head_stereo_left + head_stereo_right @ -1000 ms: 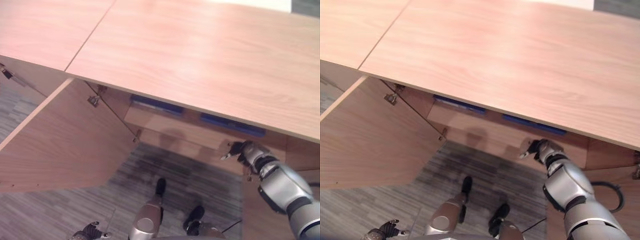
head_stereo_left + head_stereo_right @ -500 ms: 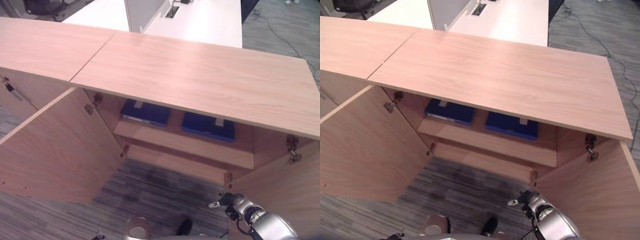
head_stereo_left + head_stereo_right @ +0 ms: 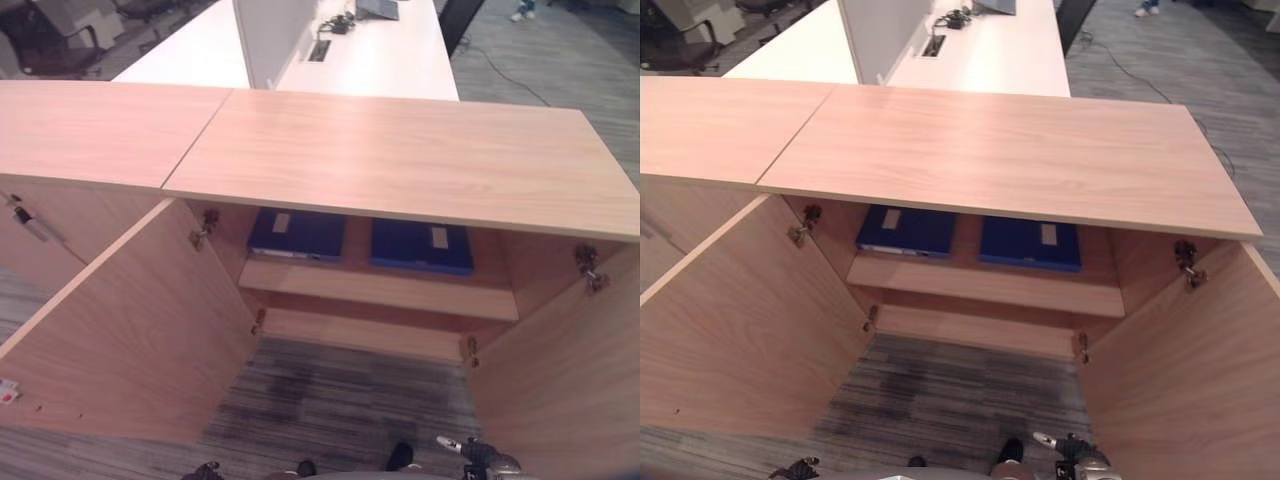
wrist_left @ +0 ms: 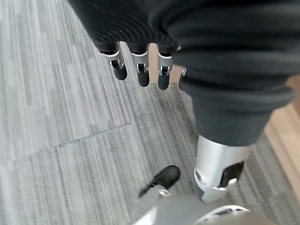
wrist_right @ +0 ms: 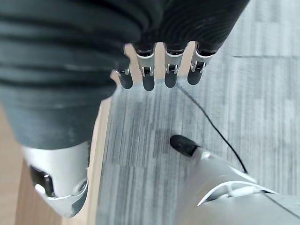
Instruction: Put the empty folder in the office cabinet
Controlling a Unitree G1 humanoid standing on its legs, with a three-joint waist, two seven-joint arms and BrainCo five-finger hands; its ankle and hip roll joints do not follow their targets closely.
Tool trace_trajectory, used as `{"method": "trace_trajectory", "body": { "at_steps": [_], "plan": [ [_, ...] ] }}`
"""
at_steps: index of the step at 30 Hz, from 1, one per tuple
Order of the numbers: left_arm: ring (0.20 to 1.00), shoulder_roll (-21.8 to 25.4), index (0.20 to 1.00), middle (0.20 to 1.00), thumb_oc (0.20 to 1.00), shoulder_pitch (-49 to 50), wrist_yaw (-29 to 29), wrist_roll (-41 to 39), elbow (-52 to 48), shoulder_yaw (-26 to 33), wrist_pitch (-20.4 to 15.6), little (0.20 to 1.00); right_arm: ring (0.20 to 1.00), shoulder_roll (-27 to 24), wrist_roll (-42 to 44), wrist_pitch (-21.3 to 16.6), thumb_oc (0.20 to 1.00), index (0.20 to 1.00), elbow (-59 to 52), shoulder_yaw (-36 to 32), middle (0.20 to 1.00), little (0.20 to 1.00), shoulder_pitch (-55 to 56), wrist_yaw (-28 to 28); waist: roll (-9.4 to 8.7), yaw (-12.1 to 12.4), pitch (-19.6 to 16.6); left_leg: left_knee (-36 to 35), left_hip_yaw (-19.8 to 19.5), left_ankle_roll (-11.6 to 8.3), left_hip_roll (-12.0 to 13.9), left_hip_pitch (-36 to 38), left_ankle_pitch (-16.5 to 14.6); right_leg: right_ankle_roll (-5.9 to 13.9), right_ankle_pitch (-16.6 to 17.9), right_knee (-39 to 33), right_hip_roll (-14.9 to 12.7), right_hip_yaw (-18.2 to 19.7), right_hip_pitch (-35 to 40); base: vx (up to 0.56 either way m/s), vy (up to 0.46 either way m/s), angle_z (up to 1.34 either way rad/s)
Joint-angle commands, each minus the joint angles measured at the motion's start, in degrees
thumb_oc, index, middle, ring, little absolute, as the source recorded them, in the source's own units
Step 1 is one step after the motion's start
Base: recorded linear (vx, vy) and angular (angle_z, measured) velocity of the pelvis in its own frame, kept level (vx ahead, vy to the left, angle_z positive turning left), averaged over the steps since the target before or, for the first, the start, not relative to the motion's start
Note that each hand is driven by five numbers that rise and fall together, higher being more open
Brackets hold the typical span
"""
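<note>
Pale wood makes up the whole office cabinet [image 3: 1010, 150], its two doors swung wide. On the upper shelf [image 3: 990, 285] lie two blue folders side by side: the left folder [image 3: 908, 230] and the right folder [image 3: 1030, 242], each flat, with a pale label on top. Which of them is the task's folder I cannot tell; both sit fully inside, so the placing looks done.

The left hand [image 4: 140, 70] hangs low over the grey carpet [image 3: 950, 390], fingers relaxed and spread a little, holding nothing. The right hand [image 5: 159, 72] hangs the same way beside the right door [image 3: 1180, 370], fingers loose and empty.

What remains, most likely, is closing up. To do it well, each hand should go to the outer edge of its door and push with flat fingers, one door at a time, keeping the arm outside the swing. The left door [image 3: 750, 320] stands widest and needs the longer sweep.

Nothing blocks either door's path on the carpet. Behind the cabinet stands a white desk [image 3: 970, 45] with a divider panel [image 3: 875, 30]; an office chair [image 3: 45, 40] stands far left.
</note>
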Motion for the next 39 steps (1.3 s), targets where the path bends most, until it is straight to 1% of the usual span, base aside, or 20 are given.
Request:
{"method": "trace_trajectory", "body": {
  "at_steps": [1,2,3,5,7,8,9,10,11,12,15,18,22,23,24,27,31,35,37,39],
  "plan": [
    [1.000,-1.0,1.000,1.000,1.000,-1.5,0.4,3.9,4.0,1.5,0.6,1.000,1.000,1.1,3.2,-1.4,1.000,1.000,0.2,-1.6,1.000,1.000,-0.9,-2.3,-0.60,-1.4,2.6,-3.2,-1.9,0.12,-2.8,3.9,-5.4,6.02,5.4,-2.5,1.7,2.8,-6.8,-0.13,0.155,-0.41],
    [1.000,-0.9,1.000,1.000,1.000,-1.3,0.3,4.5,4.7,2.0,0.7,1.000,1.000,1.2,3.6,-1.4,1.000,1.000,-0.3,-2.4,1.000,1.000,-0.2,-2.9,-0.61,-2.2,3.2,-3.2,-1.2,0.22,-2.9,3.9,-5.2,6.49,5.6,-1.1,1.5,3.6,-7.9,-0.21,0.144,-0.53],
    [1.000,-0.6,1.000,1.000,1.000,-0.5,0.1,6.2,5.9,2.5,1.2,1.000,1.000,1.5,5.1,-1.7,1.000,1.000,-0.5,-3.7,1.000,1.000,1.1,-3.4,-0.23,-3.1,4.2,-3.2,0.0,0.31,-2.2,3.5,-4.4,6.31,3.5,1.6,1.6,5.6,-8.9,-0.24,0.114,-0.67],
    [1.000,0.2,1.000,1.000,1.000,0.5,-0.2,6.9,6.7,3.2,1.3,1.000,1.000,1.3,6.0,-2.5,1.000,1.000,-0.3,-4.9,1.000,1.000,2.4,-3.8,0.51,-3.7,4.5,-3.2,1.4,0.50,-1.1,3.0,-3.6,5.46,0.9,4.4,0.8,6.7,-8.0,-0.21,0.054,-0.67],
    [1.000,0.4,1.000,1.000,1.000,0.9,-0.1,6.1,6.8,4.0,1.2,1.000,1.000,0.9,5.9,-2.6,1.000,1.000,0.3,-6.5,1.000,1.000,3.8,-4.0,1.01,-4.0,3.9,-3.2,3.0,0.74,-0.2,2.4,-3.5,4.80,-0.9,7.7,-1.3,7.4,-7.0,-0.13,0.027,-0.74],
    [1.000,-0.2,1.000,1.000,1.000,0.7,0.2,4.6,6.4,5.1,1.0,1.000,1.000,0.8,6.0,-2.3,1.000,1.000,1.7,-8.8,1.000,1.000,5.5,-4.3,1.17,-4.5,2.7,-3.2,4.4,1.04,0.6,1.8,-3.5,4.77,-1.5,9.0,-3.8,8.7,-5.2,-0.07,0.017,-0.71],
    [1.000,-0.2,1.000,1.000,1.000,0.7,0.2,4.6,6.4,5.0,1.0,1.000,1.000,0.8,6.0,-2.3,1.000,1.000,1.7,-8.8,1.000,1.000,5.6,-4.3,1.16,-4.4,2.6,-3.2,4.5,1.07,0.5,1.9,-3.5,4.81,-1.5,9.1,-3.9,8.9,-5.3,-0.05,-0.032,-0.72],
    [1.000,-0.1,1.000,1.000,1.000,0.0,0.8,2.9,5.7,5.7,0.9,1.000,1.000,0.7,6.4,-2.0,1.000,1.000,2.9,-10.8,1.000,1.000,6.6,-4.6,1.03,-4.6,1.4,-3.2,6.0,1.35,0.9,1.4,-3.5,5.24,-1.4,9.5,-6.0,10.1,-3.5,-0.02,-0.030,-0.62],
    [1.000,-0.1,1.000,1.000,1.000,0.0,0.8,2.8,5.6,5.6,0.9,1.000,1.000,0.7,6.3,-2.0,1.000,1.000,2.9,-10.8,1.000,1.000,6.6,-4.6,1.00,-4.5,1.3,-3.2,6.0,1.39,0.8,1.4,-3.5,5.29,-1.4,9.6,-6.1,10.2,-3.6,-0.02,-0.052,-0.78],
    [1.000,0.2,1.000,1.000,1.000,-0.3,1.1,2.1,5.4,5.9,0.8,1.000,1.000,0.7,6.6,-1.8,1.000,1.000,3.1,-11.4,1.000,1.000,7.0,-4.6,0.89,-4.5,0.8,-3.2,6.7,1.50,1.0,1.3,-3.5,5.47,-1.1,9.7,-7.1,10.6,-3.0,-0.02,-0.056,-0.62],
    [1.000,0.5,1.000,1.000,1.000,-1.2,1.4,0.9,5.2,6.1,0.7,1.000,1.000,0.7,7.0,-1.6,1.000,1.000,2.7,-12.0,1.000,1.000,7.1,-4.9,0.11,-5.0,-0.5,-3.1,8.9,1.56,1.3,0.7,-3.3,6.44,0.9,9.1,-9.5,11.8,-1.4,-0.03,-0.117,-0.50],
    [1.000,0.8,1.000,1.000,1.000,-1.8,1.6,1.2,4.9,5.0,0.8,1.000,1.000,0.7,6.7,-1.5,1.000,1.000,1.7,-11.3,1.000,1.000,7.1,-5.1,-1.11,-5.5,-1.4,-3.1,11.2,1.24,1.6,0.1,-2.9,7.51,3.2,7.6,-10.5,12.7,0.0,-0.07,-0.179,-0.72],
    [1.000,1.5,1.000,1.000,1.000,-2.9,2.1,0.7,5.1,4.9,0.9,1.000,1.000,1.8,5.6,-1.3,1.000,1.000,1.2,-9.6,1.000,1.000,7.6,-5.3,-3.25,-6.1,-2.4,-2.9,14.6,-0.03,3.0,0.4,-1.6,8.56,2.6,1.8,-8.1,12.8,2.2,-0.05,-0.203,-0.73],
    [1.000,1.5,1.000,1.000,1.000,-2.9,2.1,0.7,5.1,4.9,0.9,1.000,1.000,1.9,5.6,-1.3,1.000,1.000,1.2,-9.5,1.000,1.000,7.6,-5.3,-3.27,-6.0,-2.4,-2.9,14.7,-0.09,3.0,0.4,-1.6,8.53,2.6,1.6,-8.0,12.9,2.2,-0.01,-0.272,-0.54],
    [1.000,1.5,1.000,1.000,1.000,-3.1,2.2,0.0,5.0,5.6,0.8,1.000,1.000,2.4,4.9,-1.0,1.000,1.000,2.0,-8.8,1.000,1.000,7.9,-4.9,-3.89,-6.2,-2.8,-2.7,16.0,-1.08,4.6,1.1,-0.8,8.11,0.6,-0.7,-5.7,13.3,3.0,0.02,-0.281,-0.34],
    [1.000,0.6,1.000,1.000,1.000,-2.8,2.6,-1.9,4.4,6.0,0.3,1.000,1.000,3.0,5.5,-1.1,1.000,1.000,3.3,-8.7,1.000,1.000,8.4,-4.9,-4.76,-7.1,-3.2,-1.8,17.1,-2.92,7.8,1.8,0.4,6.76,-2.2,-2.6,-1.9,14.3,4.0,0.00,-0.334,-0.44],
    [1.000,0.2,1.000,1.000,1.000,-2.4,3.5,-3.0,3.2,6.2,0.0,1.000,1.000,2.2,10.0,-2.9,1.000,1.000,2.6,-10.3,1.000,1.000,8.5,-5.4,-4.84,-8.6,-3.1,3.7,18.0,-4.66,12.9,1.2,0.1,4.58,-4.8,-2.5,2.5,16.1,4.5,-0.02,-0.299,-0.32],
    [1.000,-1.2,1.000,1.000,1.000,-1.0,3.2,-1.9,1.4,4.2,-0.3,1.000,1.000,-1.2,12.7,-5.9,1.000,1.000,-4.8,-11.2,1.000,1.000,7.8,-7.1,-4.36,-10.1,-2.3,9.7,18.8,-5.54,17.5,0.4,-0.7,2.38,-7.2,-1.7,6.3,18.0,4.8,-0.03,-0.235,-0.47],
    [1.000,-0.8,1.000,1.000,1.000,-0.8,3.6,-2.3,1.3,4.8,-0.3,1.000,1.000,-3.9,12.5,-6.7,1.000,1.000,-9.3,-11.5,1.000,1.000,6.8,-7.7,-3.83,-10.4,-2.0,10.9,17.6,-5.65,18.4,0.4,-1.0,1.68,-8.0,-1.5,7.8,18.9,4.8,-0.04,-0.156,-0.50],
    [1.000,-0.4,1.000,1.000,1.000,-0.9,4.1,-3.8,0.5,5.6,-0.8,1.000,1.000,-7.1,11.9,-8.1,1.000,1.000,-14.6,-11.3,1.000,1.000,4.4,-9.0,-3.58,-8.7,-0.8,12.6,9.7,-4.95,16.3,-2.4,-1.8,1.20,-8.4,-1.0,8.7,20.3,4.3,-0.14,-0.110,-0.51]
  ]
}}
